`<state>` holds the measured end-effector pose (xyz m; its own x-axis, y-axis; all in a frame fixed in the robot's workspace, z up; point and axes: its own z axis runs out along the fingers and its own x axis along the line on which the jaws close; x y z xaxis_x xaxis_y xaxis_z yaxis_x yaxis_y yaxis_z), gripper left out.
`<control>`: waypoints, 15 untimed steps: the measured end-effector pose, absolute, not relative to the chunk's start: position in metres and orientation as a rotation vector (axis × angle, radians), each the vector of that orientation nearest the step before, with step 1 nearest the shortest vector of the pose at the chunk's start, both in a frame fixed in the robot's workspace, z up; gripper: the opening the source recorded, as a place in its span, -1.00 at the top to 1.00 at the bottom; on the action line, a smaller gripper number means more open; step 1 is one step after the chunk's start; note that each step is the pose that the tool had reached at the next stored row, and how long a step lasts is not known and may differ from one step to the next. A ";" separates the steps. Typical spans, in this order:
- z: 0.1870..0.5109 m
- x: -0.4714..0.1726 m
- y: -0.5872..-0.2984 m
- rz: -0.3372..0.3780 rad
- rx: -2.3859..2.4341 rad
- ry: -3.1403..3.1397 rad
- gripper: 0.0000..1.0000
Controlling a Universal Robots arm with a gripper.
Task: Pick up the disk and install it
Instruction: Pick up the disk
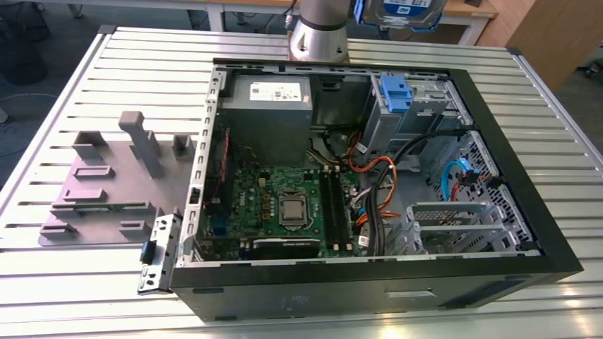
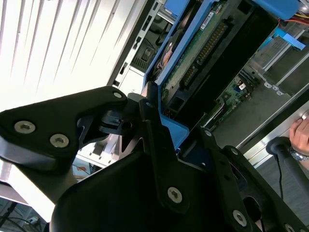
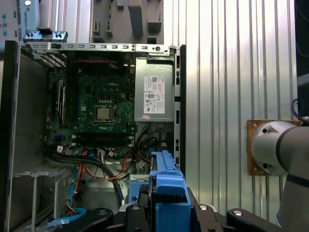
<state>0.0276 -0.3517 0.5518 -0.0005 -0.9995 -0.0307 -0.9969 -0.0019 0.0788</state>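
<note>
The disk (image 1: 407,14) hangs clamped in the tool (image 2: 159,123) above the far end of the open case (image 1: 377,289). Pickup looks done and installing remains, which calls for squaring it to the drive bay (image 1: 419,113).

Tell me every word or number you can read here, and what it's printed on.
White sticker on the power supply: print too small to read.
Label on the disk, held by the gripper: blurred, unreadable.
Markings on the motherboard: "DELL"; the rest too small to read.
So just "DELL" to quote, and "UNIVERSAL" on the item beside the case.

A lab: slatted metal table (image 1: 75,296), opened computer (image 1: 377,281).
</note>
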 end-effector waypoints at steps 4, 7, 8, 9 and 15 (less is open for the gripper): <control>0.552 0.031 -0.352 -0.121 2.196 -2.195 0.26; 0.552 0.034 -0.352 -0.121 2.196 -2.195 0.26; 0.552 0.034 -0.352 -0.121 2.196 -2.195 0.26; 0.552 0.035 -0.352 -0.121 2.196 -2.195 0.26; 0.552 0.040 -0.352 -0.121 2.196 -2.194 0.26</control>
<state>0.0405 -0.3517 0.5518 -0.0006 -0.9995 -0.0307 -0.9968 -0.0019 0.0798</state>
